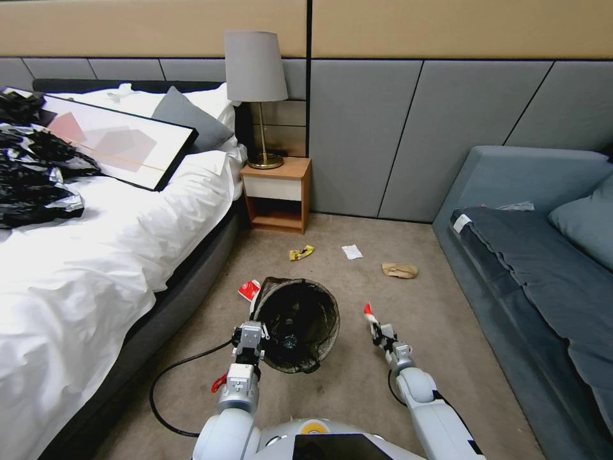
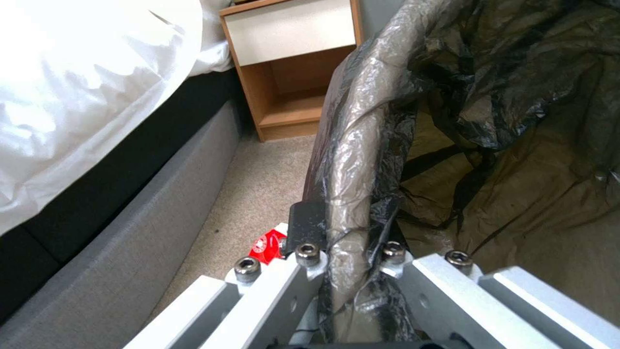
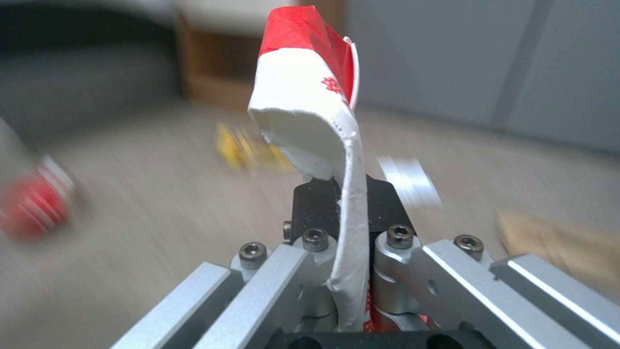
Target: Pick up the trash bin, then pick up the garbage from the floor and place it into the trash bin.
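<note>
The trash bin [image 1: 300, 319], round with a black bag liner, hangs just above the carpet; my left gripper [image 1: 255, 330] is shut on its left rim [image 2: 352, 194]. To its right, my right gripper [image 1: 381, 331] is shut on a red-and-white snack packet [image 3: 310, 106] that sticks up from the fingers [image 1: 368, 311]. More garbage lies on the floor: a red-and-white packet [image 1: 249, 289] beside the bin by the bed, a yellow wrapper [image 1: 301, 253], a white paper scrap [image 1: 352, 252] and a brown paper bag [image 1: 400, 271].
The bed [image 1: 96, 255] runs along the left, with glossy black bags [image 1: 32, 172] and a framed picture on it. A wooden nightstand [image 1: 278, 195] with a lamp stands at the wall. A grey sofa [image 1: 543, 268] lines the right. A black cable [image 1: 166, 377] loops on the carpet.
</note>
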